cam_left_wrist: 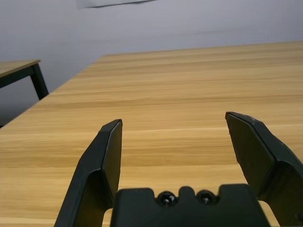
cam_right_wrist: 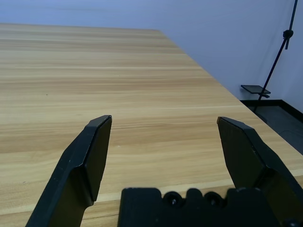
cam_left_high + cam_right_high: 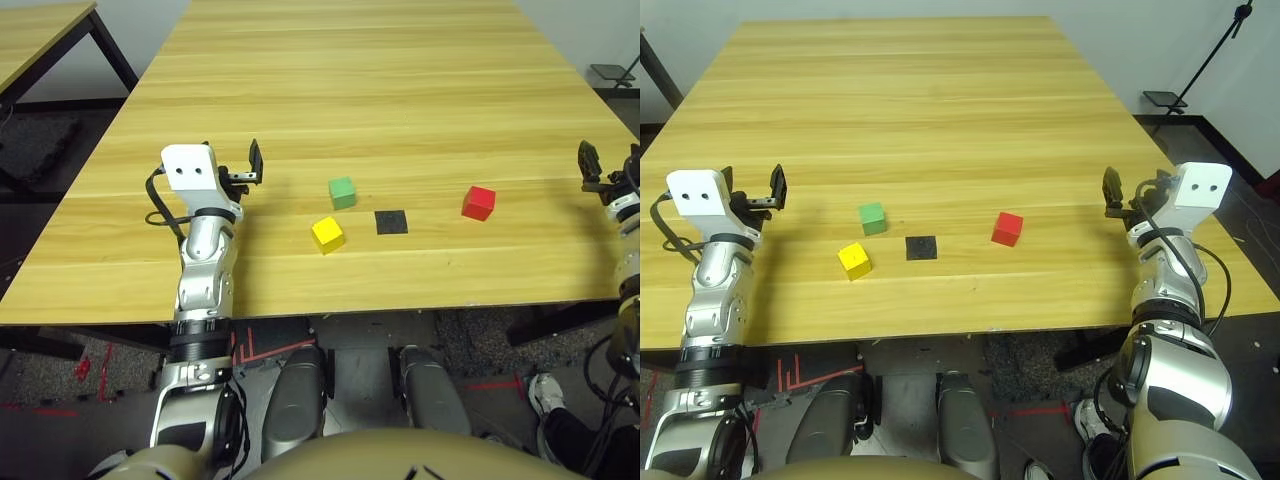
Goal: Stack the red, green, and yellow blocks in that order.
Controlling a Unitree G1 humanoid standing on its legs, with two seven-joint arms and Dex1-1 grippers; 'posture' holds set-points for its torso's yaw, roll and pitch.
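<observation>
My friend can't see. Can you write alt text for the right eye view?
Three small blocks, green, yellow and red, sit apart around a flat black square on a wooden table. A silver robot arm reaches in on each side, its black pincer empty.

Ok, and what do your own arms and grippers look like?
Two jointed silver metal forearms with black bands, white plates at the wrists and loose black cables alongside; the left gripper and right gripper each have two black, angular, tapering fingers.
</observation>
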